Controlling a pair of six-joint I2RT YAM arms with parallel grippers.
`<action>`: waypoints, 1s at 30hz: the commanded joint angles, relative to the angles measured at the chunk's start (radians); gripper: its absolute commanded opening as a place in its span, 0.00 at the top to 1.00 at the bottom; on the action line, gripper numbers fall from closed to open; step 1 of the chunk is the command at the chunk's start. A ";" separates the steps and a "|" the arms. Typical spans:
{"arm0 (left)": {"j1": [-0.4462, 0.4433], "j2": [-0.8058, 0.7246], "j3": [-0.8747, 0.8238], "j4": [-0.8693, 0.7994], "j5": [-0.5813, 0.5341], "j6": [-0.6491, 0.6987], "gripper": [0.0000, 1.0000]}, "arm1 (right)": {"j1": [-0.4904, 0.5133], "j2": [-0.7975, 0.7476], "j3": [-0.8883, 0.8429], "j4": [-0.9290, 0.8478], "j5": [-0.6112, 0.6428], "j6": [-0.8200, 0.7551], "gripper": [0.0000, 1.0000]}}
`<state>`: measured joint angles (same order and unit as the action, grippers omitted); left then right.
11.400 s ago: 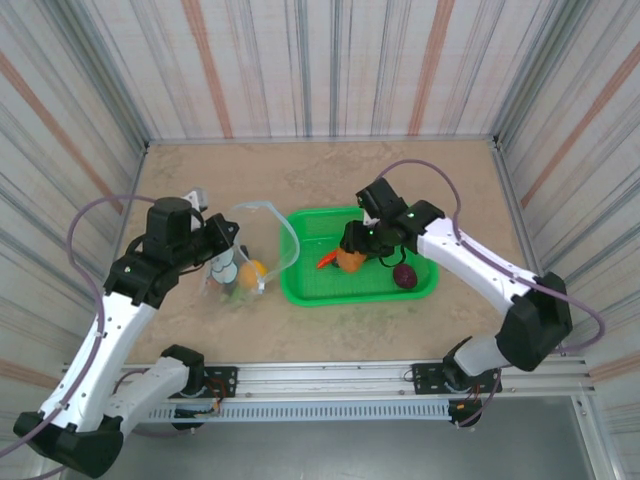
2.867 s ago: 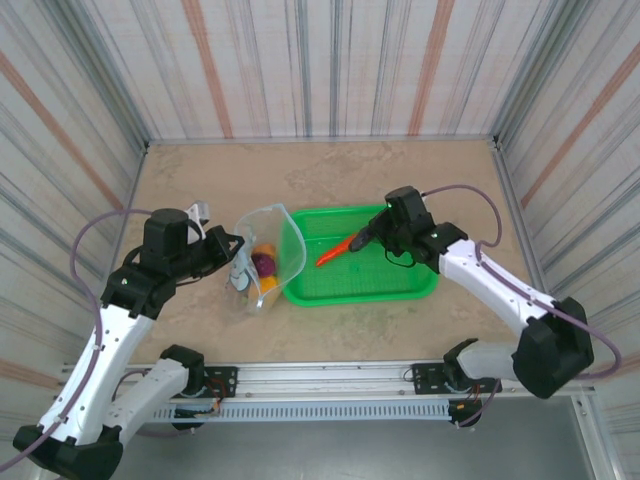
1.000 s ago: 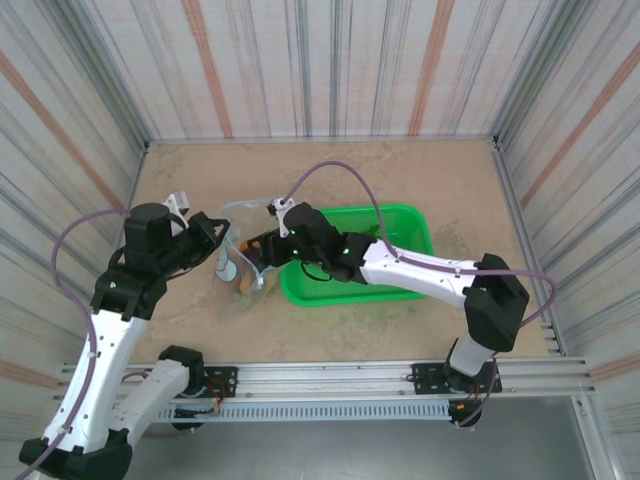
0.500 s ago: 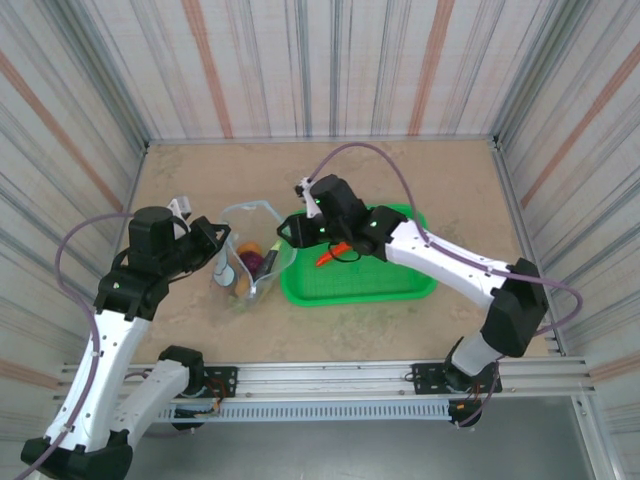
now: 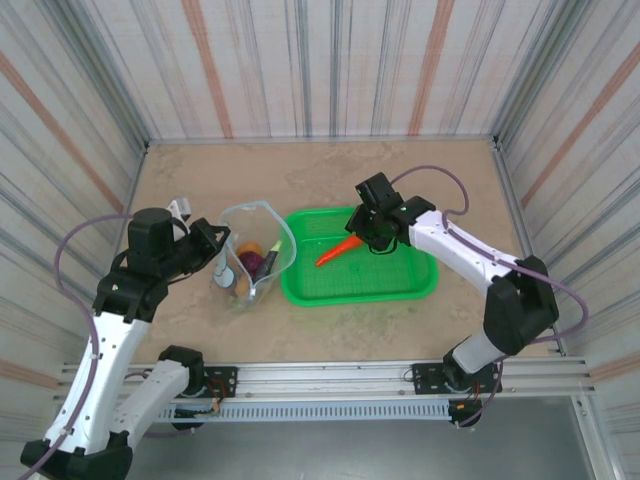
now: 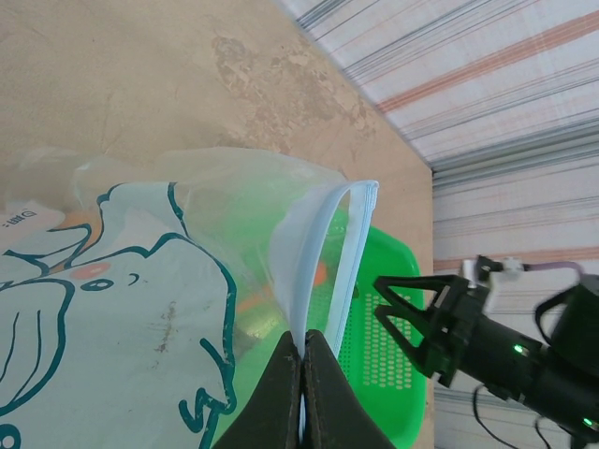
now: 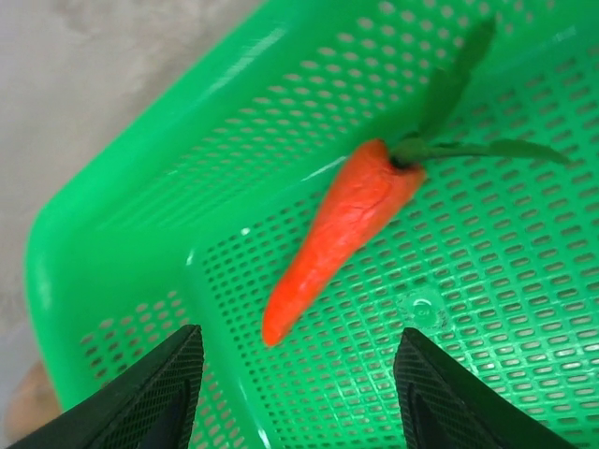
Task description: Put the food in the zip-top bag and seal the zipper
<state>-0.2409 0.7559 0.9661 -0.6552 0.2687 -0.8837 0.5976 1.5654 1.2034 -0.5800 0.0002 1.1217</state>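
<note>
Diagonally laid carrot (image 5: 335,253), tip toward bag (image 5: 245,262)

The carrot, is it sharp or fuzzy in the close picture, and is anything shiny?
Right wrist view: the carrot looks fairly sharp; a small white glint sits on the green basket beside it; the table corner is blurred. Top view: the carrot is tiny and soft, under even light.
</note>
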 commanded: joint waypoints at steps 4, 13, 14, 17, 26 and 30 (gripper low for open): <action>0.010 -0.019 0.007 -0.011 0.022 0.019 1.00 | -0.026 0.115 -0.015 0.080 -0.045 0.242 0.36; 0.005 -0.018 0.017 -0.014 0.026 0.026 1.00 | -0.040 0.242 0.000 0.147 0.006 0.325 0.36; 0.003 -0.018 0.017 -0.014 0.025 0.027 1.00 | -0.042 0.257 -0.001 0.159 0.005 0.324 0.37; 0.002 -0.014 0.021 -0.014 0.024 0.031 1.00 | -0.053 0.292 -0.006 0.195 -0.011 0.334 0.41; 0.000 -0.001 0.031 -0.014 0.024 0.032 1.00 | -0.067 0.316 -0.029 0.244 -0.028 0.316 0.57; 0.000 0.000 0.032 -0.016 0.020 0.033 1.00 | -0.068 0.265 -0.056 0.249 -0.013 0.300 0.66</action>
<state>-0.2413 0.7582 0.9665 -0.6582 0.2802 -0.8757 0.5362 1.8641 1.1740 -0.3164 -0.0265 1.4303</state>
